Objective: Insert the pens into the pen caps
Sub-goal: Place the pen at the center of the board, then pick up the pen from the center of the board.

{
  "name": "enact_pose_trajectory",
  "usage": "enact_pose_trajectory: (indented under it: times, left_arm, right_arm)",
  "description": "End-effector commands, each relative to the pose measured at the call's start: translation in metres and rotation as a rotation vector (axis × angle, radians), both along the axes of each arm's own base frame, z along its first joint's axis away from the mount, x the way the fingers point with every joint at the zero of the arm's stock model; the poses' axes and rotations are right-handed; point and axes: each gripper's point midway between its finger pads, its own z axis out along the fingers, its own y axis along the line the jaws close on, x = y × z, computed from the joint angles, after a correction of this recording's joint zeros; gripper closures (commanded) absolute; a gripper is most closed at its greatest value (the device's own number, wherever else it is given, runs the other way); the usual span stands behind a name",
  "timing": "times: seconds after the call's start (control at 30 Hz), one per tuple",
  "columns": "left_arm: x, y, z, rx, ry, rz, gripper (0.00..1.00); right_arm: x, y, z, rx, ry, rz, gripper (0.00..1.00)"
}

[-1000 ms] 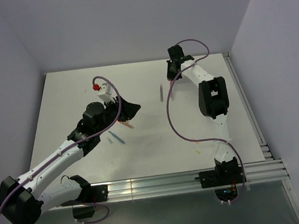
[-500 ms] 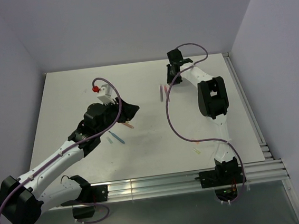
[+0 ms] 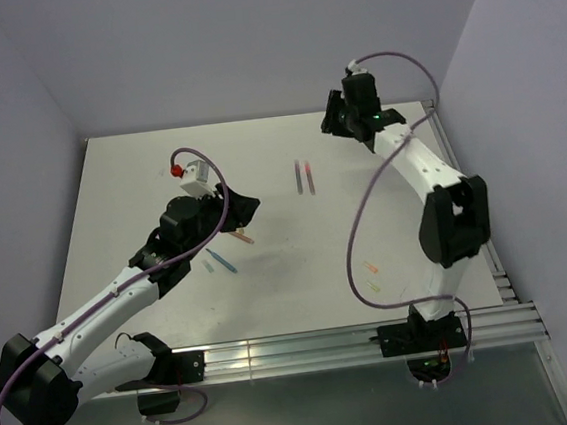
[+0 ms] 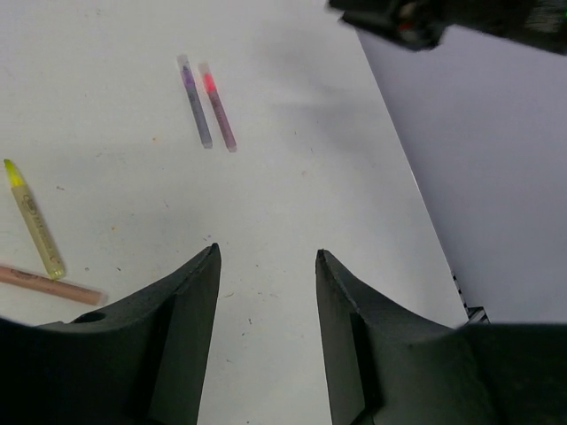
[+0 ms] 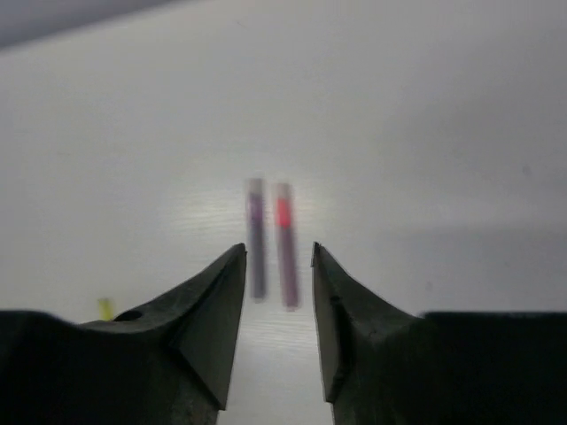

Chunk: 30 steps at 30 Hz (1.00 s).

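Both grippers hang empty, jaws apart. The right gripper (image 5: pixel 277 252) aims down at the purple pen (image 5: pixel 256 235) and pink-red pen (image 5: pixel 283 221), 2 sticks lying just beside each other; closing there would shut on air, well above the table. The left gripper (image 4: pixel 266 261) hovers near the orange pen (image 4: pixel 49 283).

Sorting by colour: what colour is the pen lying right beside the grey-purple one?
The pen is pink-red, brightest near one end; left wrist view shows it best.
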Motion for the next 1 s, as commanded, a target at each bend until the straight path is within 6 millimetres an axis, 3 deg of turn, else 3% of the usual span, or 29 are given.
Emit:
enact_pose_trajectory:
  times: [0.0, 0.1, 0.17, 0.23, 0.27, 0.4, 0.63, 0.8, 0.93, 0.97]
  left_arm:
    - [0.004, 0.007, 0.021, -0.035, -0.040, 0.049, 0.47]
    - [0.008, 0.017, 0.018, -0.040, -0.027, 0.104, 0.46]
    - [0.011, 0.024, 0.013, -0.053, -0.005, 0.134, 0.47]
    - [0.014, 0.032, 0.008, -0.074, 0.018, 0.159, 0.48]
    - [0.018, 0.039, 0.005, -0.078, 0.023, 0.180, 0.48]
    - [0.028, 0.048, -0.006, -0.070, 0.056, 0.214, 0.49]
    - [0.036, 0.067, -0.045, -0.062, 0.185, 0.373, 0.45]
    - [0.037, 0.081, -0.080, -0.063, 0.286, 0.495, 0.45]
    - [0.041, 0.082, -0.094, -0.079, 0.325, 0.565, 0.48]
    - [0.039, 0.088, -0.110, -0.033, 0.365, 0.598, 0.48]
  right_arm:
    - [-0.006, 0.028, 0.109, 0.269, -0.288, 0.126, 0.51]
    - [-0.019, 0.025, 0.132, 0.453, -0.334, 0.198, 0.42]
    - [-0.022, 0.010, 0.137, 0.538, -0.343, 0.188, 0.34]
    - [-0.025, -0.001, 0.140, 0.584, -0.357, 0.180, 0.07]
    - [-0.025, -0.010, 0.141, 0.588, -0.370, 0.172, 0.00]
    - [-0.046, -0.011, 0.158, 0.569, -0.466, 0.213, 0.00]
    - [-0.068, -0.009, 0.163, 0.553, -0.477, 0.237, 0.03]
    - [-0.083, 0.001, 0.163, 0.567, -0.474, 0.273, 0.28]
    - [-0.091, 0.019, 0.155, 0.513, -0.450, 0.281, 0.41]
    - [-0.091, 0.020, 0.154, 0.497, -0.448, 0.271, 0.43]
